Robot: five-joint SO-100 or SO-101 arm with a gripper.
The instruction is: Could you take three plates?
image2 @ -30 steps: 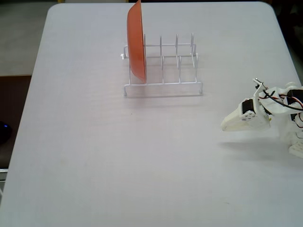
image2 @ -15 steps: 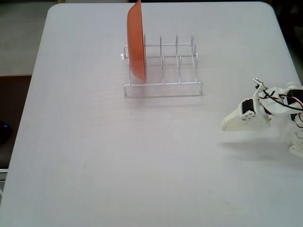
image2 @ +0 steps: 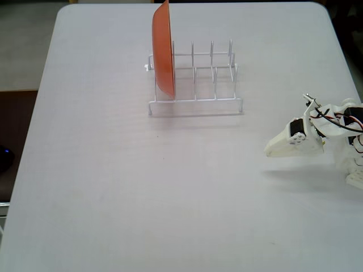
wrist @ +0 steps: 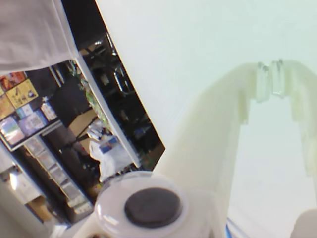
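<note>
Only one plate is in view, in the fixed view. My white gripper [image2: 269, 151] rests low over the table at the right side in the fixed view, pointing left, well away from the rack. In the wrist view its two pale fingertips [wrist: 264, 79] touch each other, so the gripper [wrist: 270, 80] is shut with nothing between its fingers. Only bare white tabletop lies under it.
A white wire dish rack [image2: 195, 85] stands at the back middle of the white table [image2: 142, 187]. An orange plate [image2: 163, 48] stands upright in its leftmost slot; the other slots hold nothing. The wrist view shows the table's edge [wrist: 119, 124] and dark room clutter beyond.
</note>
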